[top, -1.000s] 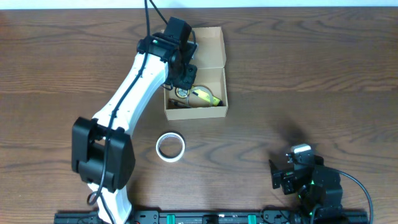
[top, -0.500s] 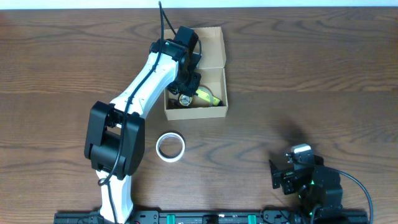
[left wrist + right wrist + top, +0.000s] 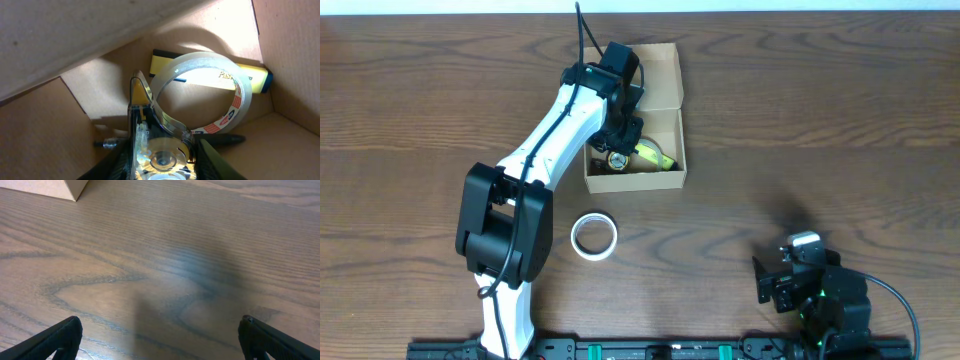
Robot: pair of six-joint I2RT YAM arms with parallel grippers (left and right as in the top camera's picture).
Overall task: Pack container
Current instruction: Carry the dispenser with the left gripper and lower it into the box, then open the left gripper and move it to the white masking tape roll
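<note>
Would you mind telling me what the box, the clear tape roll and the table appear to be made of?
The container looks like matte tan cardboard: folded flaps, raw edges. The clear tape roll seems glossy transparent plastic film, its band see-through and shiny. The table shows dark wood grain, possibly veneer or laminate.

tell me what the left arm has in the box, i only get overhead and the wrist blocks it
observer: the left wrist view shows the left jaws opening beside a clear tape roll, down inside the container.
operator: anything already in there
observer: a yellow tool with a black end lies behind the roll, and a black pen lies nearer the jaws.
operator: right arm busy
observer: no, the right wrist view shows the right jaws open wide, with only table wood between them.
</note>
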